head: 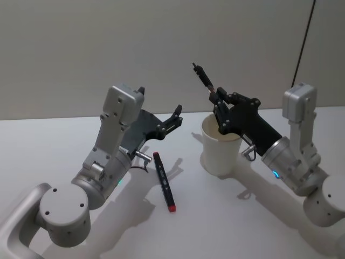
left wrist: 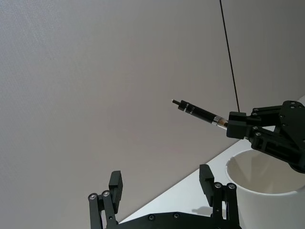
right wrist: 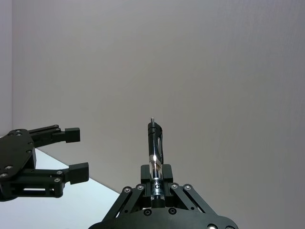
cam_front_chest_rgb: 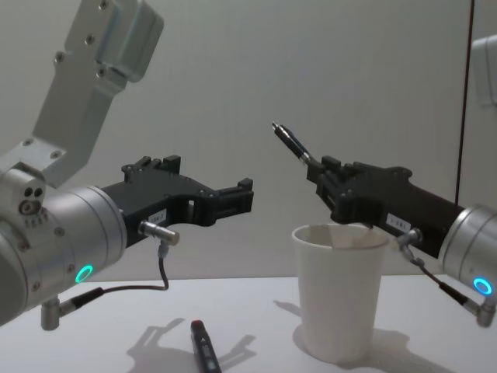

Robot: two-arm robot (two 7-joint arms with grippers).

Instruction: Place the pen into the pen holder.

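While the right end effector (head: 218, 100) pinches it low on the barrel, the pen (head: 204, 79) slants up toward the upper middle of the head view, clear of the pen holder (head: 218, 152). The pen is slim, glossy and black, with a silvery band just above the grip. The pen holder is a matte white paper cup, tapered, with a rolled rim. It stands upright on the pale, smooth counter (head: 59, 143), right of centre.

The right arm enters from the lower right. Its silver cylindrical wrist leads to black linkage fingers held just over the cup's mouth. The left arm enters from the lower left with its elbow raised. The left end effector (head: 174, 118) is spread with nothing between its fingers, held off the counter at centre frame and pointing toward the cup.

A second pen (head: 164, 181), black with a red end, lies flat on the counter at lower centre, apart from the cup.
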